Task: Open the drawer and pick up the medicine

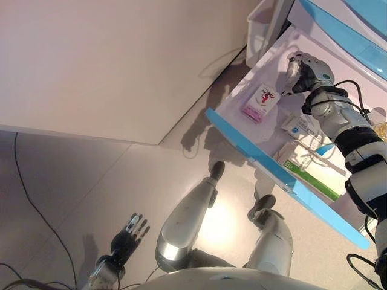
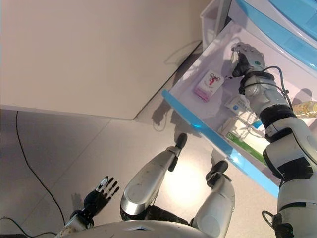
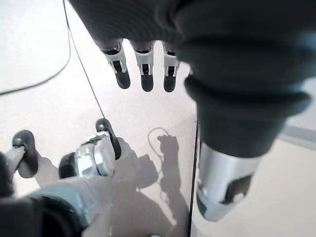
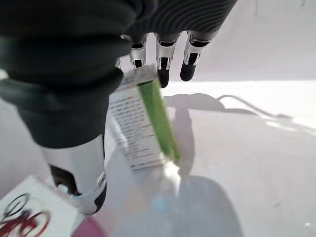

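Note:
The drawer (image 1: 270,169) stands pulled out, with a blue front and a white floor. My right hand (image 1: 309,71) is at its far end, open just above a white medicine box with a green stripe (image 4: 144,123). Close by in the drawer lies a white and pink box with a red figure (image 1: 261,103). My left hand (image 1: 128,237) hangs low over the floor, fingers spread and holding nothing.
More boxes lie in the drawer's nearer part: a white and blue one (image 1: 297,127) and a green and white one (image 1: 309,174). A second blue-fronted drawer (image 1: 341,31) sits above. A white bin (image 1: 261,25) and a pale wall panel (image 1: 121,60) border the floor.

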